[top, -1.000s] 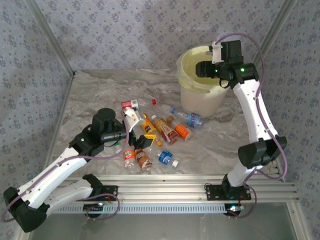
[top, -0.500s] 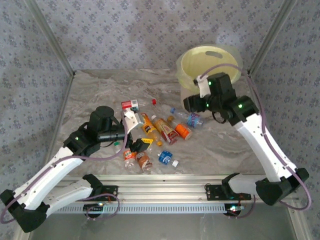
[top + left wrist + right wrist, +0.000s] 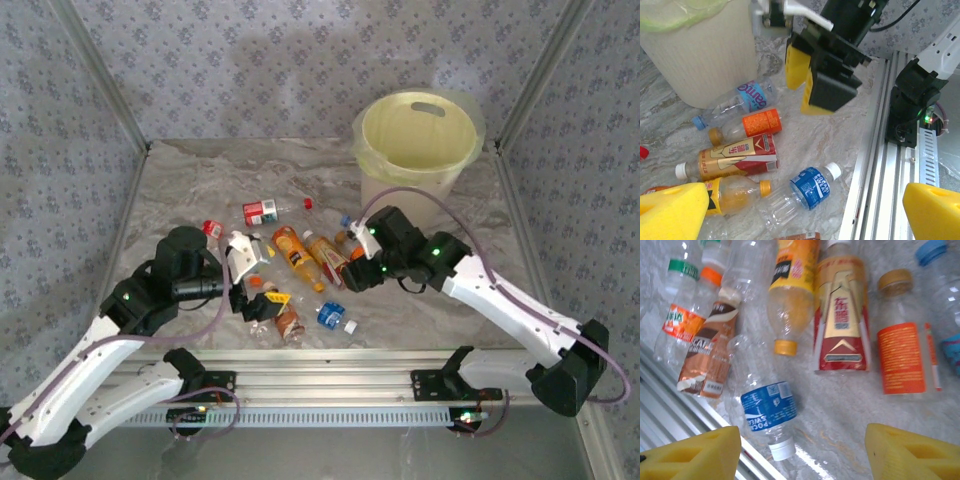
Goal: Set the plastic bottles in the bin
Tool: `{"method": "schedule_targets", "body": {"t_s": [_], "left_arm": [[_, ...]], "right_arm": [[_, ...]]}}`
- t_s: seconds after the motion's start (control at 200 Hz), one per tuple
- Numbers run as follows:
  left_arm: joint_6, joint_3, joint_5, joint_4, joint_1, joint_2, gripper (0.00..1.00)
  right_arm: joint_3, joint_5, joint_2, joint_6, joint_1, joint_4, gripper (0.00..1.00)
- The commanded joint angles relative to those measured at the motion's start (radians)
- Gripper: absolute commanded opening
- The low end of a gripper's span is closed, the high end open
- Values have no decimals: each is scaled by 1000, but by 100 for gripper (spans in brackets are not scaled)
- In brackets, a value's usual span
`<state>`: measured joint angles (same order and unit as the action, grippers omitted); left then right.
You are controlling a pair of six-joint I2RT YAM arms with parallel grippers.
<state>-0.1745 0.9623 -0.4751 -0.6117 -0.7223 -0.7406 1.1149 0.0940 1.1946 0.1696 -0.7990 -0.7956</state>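
Several plastic bottles lie in a heap mid-table. Among them are a blue-label bottle (image 3: 331, 315) (image 3: 807, 187) (image 3: 767, 407), a red-and-gold one (image 3: 330, 258) (image 3: 841, 315), an orange-label one (image 3: 902, 357) (image 3: 752, 124) and a brown-label one (image 3: 287, 320) (image 3: 707, 360). The pale yellow bin (image 3: 415, 140) (image 3: 705, 50) stands at the back right. My left gripper (image 3: 260, 297) (image 3: 805, 215) is open above the heap's left side, holding nothing. My right gripper (image 3: 352, 268) (image 3: 800, 460) (image 3: 805, 82) hangs open over the heap's right side, with the blue-label bottle's white cap below its gap.
A red-label bottle (image 3: 262, 211) lies apart toward the back. A blue-capped bottle (image 3: 747, 97) rests near the bin's foot. The aluminium rail (image 3: 330, 385) (image 3: 880, 150) runs along the near edge, close to the blue-label bottle.
My right arm has swung from over the bin down and left to the bottle heap. My left gripper has drifted slightly left and toward the near edge.
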Motion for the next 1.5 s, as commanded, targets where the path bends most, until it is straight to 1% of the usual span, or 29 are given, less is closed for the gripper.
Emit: {"method": "schedule_targets", "body": {"t_s": [0.0, 0.295, 0.515, 0.72, 0.934, 1.494], "left_arm": [[22, -32, -21, -20, -8, 11, 100], [36, -84, -32, 24, -6, 15, 100], [36, -99, -36, 34, -5, 13, 100], [31, -109, -12, 20, -6, 32, 100], [24, -117, 18, 12, -8, 52, 100], [26, -125, 21, 13, -8, 63, 100]], "right_arm": [[-25, -9, 39, 18, -48, 51, 69], [-30, -39, 216, 8, -159, 111, 73], [-33, -60, 299, 16, -212, 134, 77], [-30, -69, 351, 10, -226, 137, 78], [-30, -74, 371, 8, -227, 141, 79], [-24, -57, 435, -4, -236, 138, 79]]}}
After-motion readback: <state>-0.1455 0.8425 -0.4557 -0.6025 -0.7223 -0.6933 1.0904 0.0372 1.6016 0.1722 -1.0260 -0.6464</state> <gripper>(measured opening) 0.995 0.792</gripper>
